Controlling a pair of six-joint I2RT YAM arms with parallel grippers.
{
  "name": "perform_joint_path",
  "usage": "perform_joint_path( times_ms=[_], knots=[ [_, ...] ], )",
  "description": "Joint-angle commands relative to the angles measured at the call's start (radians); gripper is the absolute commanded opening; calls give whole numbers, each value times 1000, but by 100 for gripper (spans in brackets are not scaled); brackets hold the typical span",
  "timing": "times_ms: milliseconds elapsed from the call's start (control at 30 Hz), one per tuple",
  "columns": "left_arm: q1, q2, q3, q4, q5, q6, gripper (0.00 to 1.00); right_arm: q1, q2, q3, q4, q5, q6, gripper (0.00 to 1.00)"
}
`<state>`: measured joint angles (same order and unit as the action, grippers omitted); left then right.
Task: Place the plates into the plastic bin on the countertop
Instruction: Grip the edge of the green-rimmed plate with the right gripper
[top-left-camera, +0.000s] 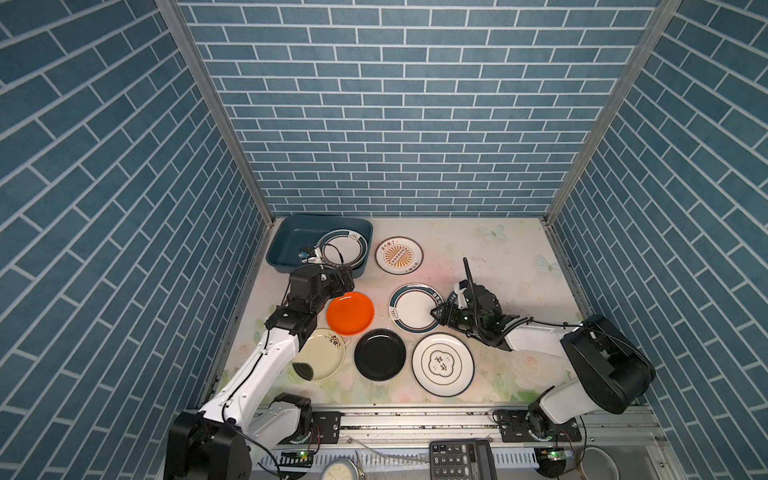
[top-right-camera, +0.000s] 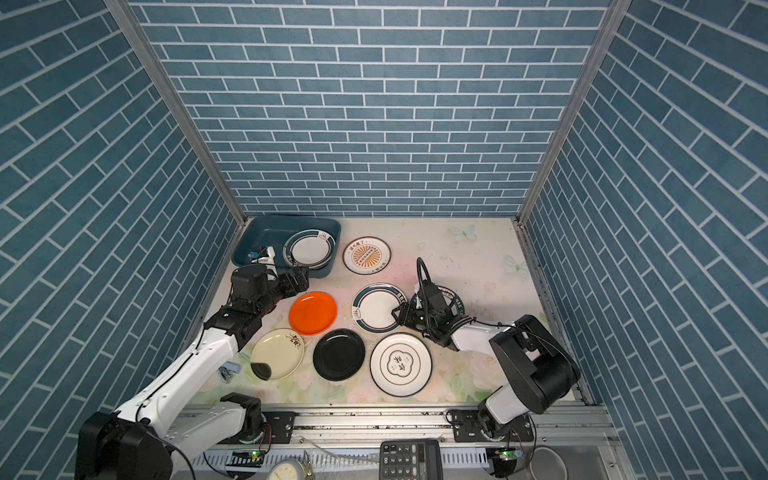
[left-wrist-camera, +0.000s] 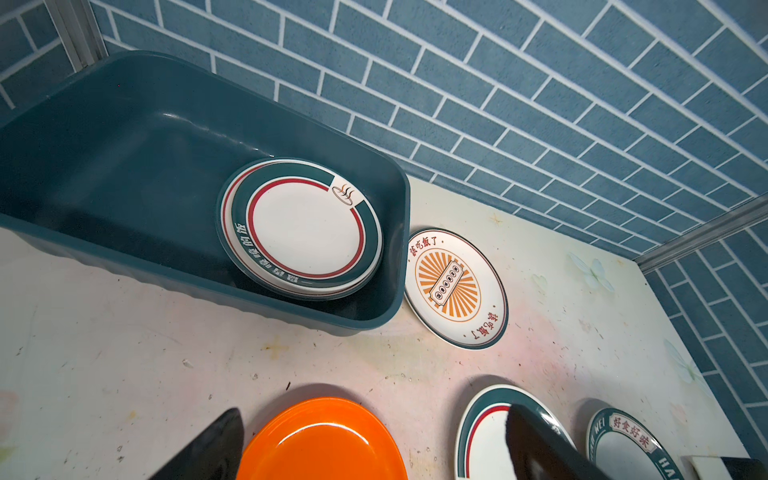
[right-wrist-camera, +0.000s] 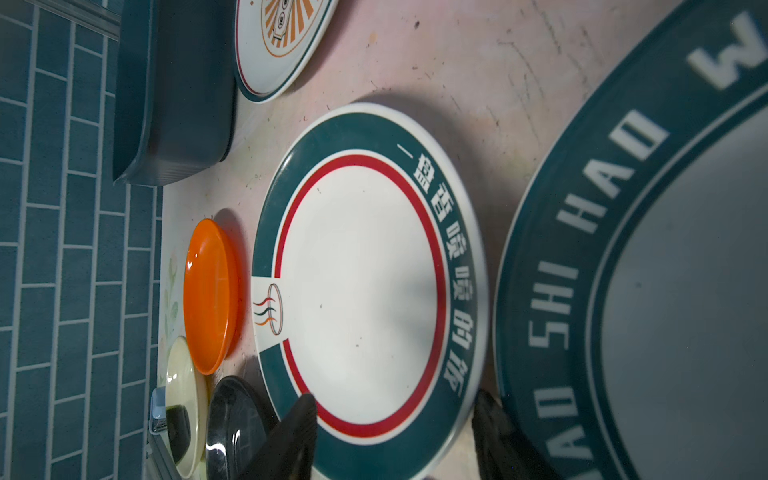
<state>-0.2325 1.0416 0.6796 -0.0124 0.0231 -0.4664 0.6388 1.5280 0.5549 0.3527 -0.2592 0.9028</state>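
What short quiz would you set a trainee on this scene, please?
1. True or false: the plastic bin holds no plates.
2. Which plate lies nearest the open left gripper: A the black plate, B the orange plate, or C the sunburst plate?
3. How many plates lie on the countertop outside the bin?

Key: 1 false, since teal-rimmed plates are stacked in it. 2 B. 3 seven.

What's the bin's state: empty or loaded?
Loaded: teal-rimmed plates lie stacked inside the bin, at one end.
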Motion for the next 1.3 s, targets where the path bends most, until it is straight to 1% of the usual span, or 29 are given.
perform_joint_path(
  times_ms=[0, 167, 400, 500, 567, 633, 767, 800, 900, 1000, 1167, 1267],
  knots=[
    [-2, -7, -11, 22, 0, -9, 100, 6, 24, 36, 20, -9, 33, 60],
    [-2, 19, -5, 17, 4, -7, 100, 5, 45, 46, 9, -9, 31, 60],
    [-2, 58, 15, 11, 26, -13, 100, 4, 93, 71, 10, -28, 33, 56],
    [-2, 61, 14, 12, 26, -16, 99, 5, 108, 81, 12, -32, 33, 48],
    [-2, 62, 14, 12, 26, -17, 100, 5, 115, 83, 12, -31, 34, 46],
    [-2, 64, 15, 10, 24, -17, 100, 5, 120, 82, 11, -28, 37, 45],
    [-1, 70, 15, 8, 22, -18, 100, 5, 124, 84, 6, -18, 39, 39],
    [-1, 74, 15, 7, 22, -18, 99, 6, 126, 84, 4, -17, 41, 38],
    [-3, 92, 14, 0, 29, -20, 99, 5, 133, 88, 2, -18, 41, 25],
    [-2, 101, 42, -4, 38, -25, 100, 5, 133, 88, 3, -17, 42, 20],
    [-2, 100, 44, -6, 43, -26, 100, 6, 117, 87, -13, 7, 45, 6],
    [-2, 91, 44, -11, 46, -26, 99, 5, 104, 86, -13, 17, 46, 3]
  ],
)
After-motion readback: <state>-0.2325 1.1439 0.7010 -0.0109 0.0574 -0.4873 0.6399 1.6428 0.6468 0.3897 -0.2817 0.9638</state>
